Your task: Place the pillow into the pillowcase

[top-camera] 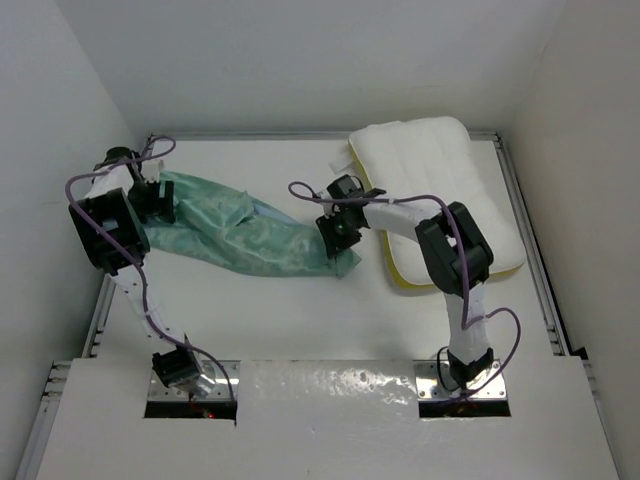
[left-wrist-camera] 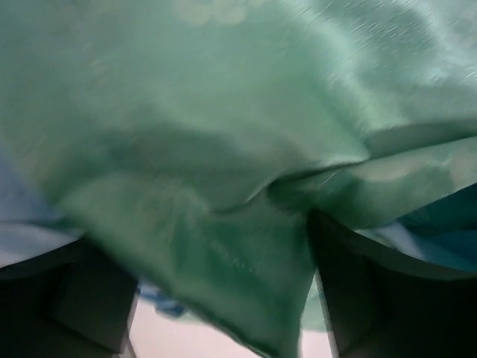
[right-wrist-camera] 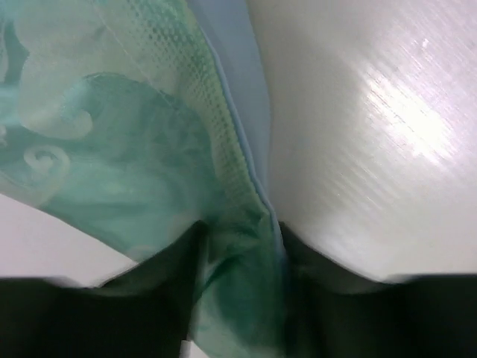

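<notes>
The pillowcase (top-camera: 240, 230) lies crumpled across the table's left half with its sea-green patterned face up and a strip of light blue at its far edge. The white quilted pillow (top-camera: 440, 180) rests at the back right, a yellow edge showing at its near corner. My left gripper (top-camera: 158, 200) is at the pillowcase's left end. In the left wrist view, green fabric (left-wrist-camera: 223, 186) drapes between its wide-apart fingers (left-wrist-camera: 223, 298). My right gripper (top-camera: 338, 240) is at the pillowcase's right end beside the pillow. Its fingers (right-wrist-camera: 240, 253) are closing on a bunched fold of the pillowcase (right-wrist-camera: 112, 149).
White walls close the table (top-camera: 300, 320) in on the left, back and right, with metal rails along its sides. A foil-covered ledge (top-camera: 330, 385) runs between the two arm bases at the near edge. The right arm reaches over the pillow's near-left corner.
</notes>
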Controlling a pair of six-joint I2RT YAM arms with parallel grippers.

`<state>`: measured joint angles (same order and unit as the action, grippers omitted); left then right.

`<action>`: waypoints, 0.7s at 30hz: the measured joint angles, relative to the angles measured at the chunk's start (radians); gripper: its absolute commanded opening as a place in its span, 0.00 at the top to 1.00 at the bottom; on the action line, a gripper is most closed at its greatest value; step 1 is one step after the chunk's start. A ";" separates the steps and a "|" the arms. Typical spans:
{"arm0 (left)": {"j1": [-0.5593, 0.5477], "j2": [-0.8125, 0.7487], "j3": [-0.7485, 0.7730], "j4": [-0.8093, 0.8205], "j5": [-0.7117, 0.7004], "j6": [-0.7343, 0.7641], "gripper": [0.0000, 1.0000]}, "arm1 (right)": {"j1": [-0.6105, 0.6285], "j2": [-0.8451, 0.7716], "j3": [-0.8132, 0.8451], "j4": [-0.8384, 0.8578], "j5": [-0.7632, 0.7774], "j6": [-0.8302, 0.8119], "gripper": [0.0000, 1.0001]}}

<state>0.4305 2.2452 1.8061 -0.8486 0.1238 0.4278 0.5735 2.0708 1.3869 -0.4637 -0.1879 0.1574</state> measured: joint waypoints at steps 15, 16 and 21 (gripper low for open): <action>-0.018 -0.068 0.470 0.300 0.386 -0.280 1.00 | -0.184 0.081 0.882 0.004 0.198 0.105 1.00; -0.018 -0.084 0.520 0.369 0.404 -0.312 1.00 | -0.212 0.050 0.898 0.055 0.220 0.105 1.00; -0.025 -0.243 0.614 0.598 0.565 -0.414 0.97 | -0.274 -0.337 0.505 0.335 0.263 0.012 1.00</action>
<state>0.4053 2.0026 2.4199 -0.2504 0.6891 0.0135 0.3000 1.7336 1.8919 -0.1287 0.0750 0.1692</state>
